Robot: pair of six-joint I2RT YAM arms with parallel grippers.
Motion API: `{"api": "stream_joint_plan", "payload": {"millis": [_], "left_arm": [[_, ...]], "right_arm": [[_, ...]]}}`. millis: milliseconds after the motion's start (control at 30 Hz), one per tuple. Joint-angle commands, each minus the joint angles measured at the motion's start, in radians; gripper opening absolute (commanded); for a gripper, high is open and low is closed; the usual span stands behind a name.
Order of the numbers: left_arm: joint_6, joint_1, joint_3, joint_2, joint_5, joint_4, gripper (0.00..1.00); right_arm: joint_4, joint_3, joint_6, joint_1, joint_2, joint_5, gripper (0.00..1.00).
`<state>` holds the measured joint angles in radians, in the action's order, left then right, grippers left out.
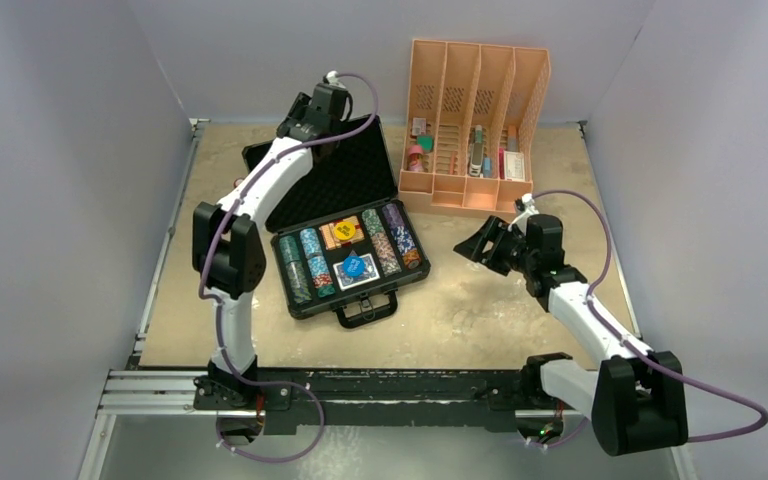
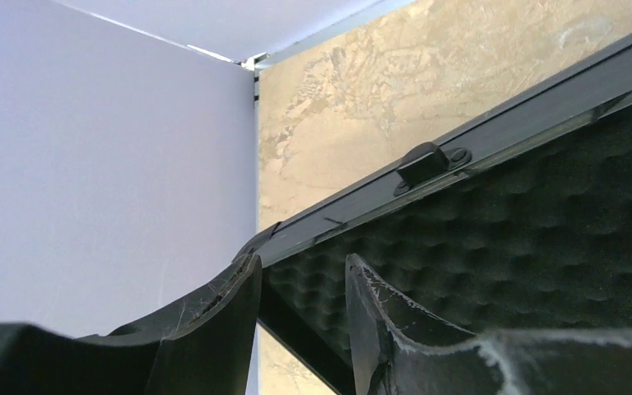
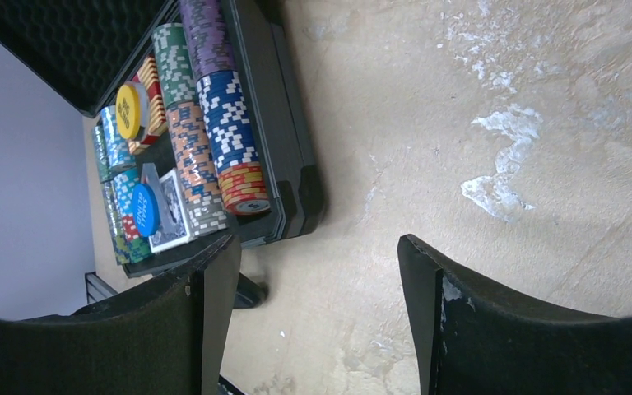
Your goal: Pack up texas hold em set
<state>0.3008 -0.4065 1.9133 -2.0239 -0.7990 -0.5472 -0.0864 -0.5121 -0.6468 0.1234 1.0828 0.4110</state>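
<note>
The black briefcase (image 1: pixel 305 303) lies open at the table's centre, handle (image 1: pixel 365 312) toward me. Its foam-lined lid (image 1: pixel 335 175) is raised behind it. The base holds rows of multicoloured poker chips (image 1: pixel 395 240), a yellow dealer button (image 1: pixel 347 228), a blue dealer button (image 1: pixel 354 266) and a card deck (image 1: pixel 368 275). My left gripper (image 1: pixel 318 148) is at the lid's far top edge. In the left wrist view it (image 2: pixel 304 267) is open, its fingers either side of the lid's corner edge (image 2: pixel 296 329). My right gripper (image 1: pixel 468 245) is open and empty over bare table right of the case (image 3: pixel 317 247). Its wrist view shows the chips (image 3: pixel 214 123).
An orange slotted desk organizer (image 1: pixel 475 120) with small items stands at the back right, behind the right gripper. Grey walls enclose the table on the left, back and right. A metal rail (image 1: pixel 160 385) runs along the near edge.
</note>
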Motion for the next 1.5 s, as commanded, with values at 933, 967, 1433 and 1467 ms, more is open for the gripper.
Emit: {"api": "stream_joint_plan", "payload": {"millis": [933,967,1433,1467], "left_arm": [[0.124,-0.001,0.107,-0.033,0.421,-0.318,0.23],[0.114,-0.018,0.079,-0.014,0.422,-0.328,0.23],[-0.182,-0.239,-0.141,0.253,0.597,-0.480,0.27],[-0.201,-0.276,-0.172,0.285,0.619,-0.461,0.28]], "right_arm": [[0.008,-0.074,-0.039,0.002,0.001,-0.044,0.70],[0.003,-0.085,-0.037,0.002,0.010,-0.044,0.70],[-0.063,-0.096,-0.024,0.002,0.009,-0.035,0.70],[-0.064,-0.090,-0.025,0.002,0.001,-0.037,0.70]]}}
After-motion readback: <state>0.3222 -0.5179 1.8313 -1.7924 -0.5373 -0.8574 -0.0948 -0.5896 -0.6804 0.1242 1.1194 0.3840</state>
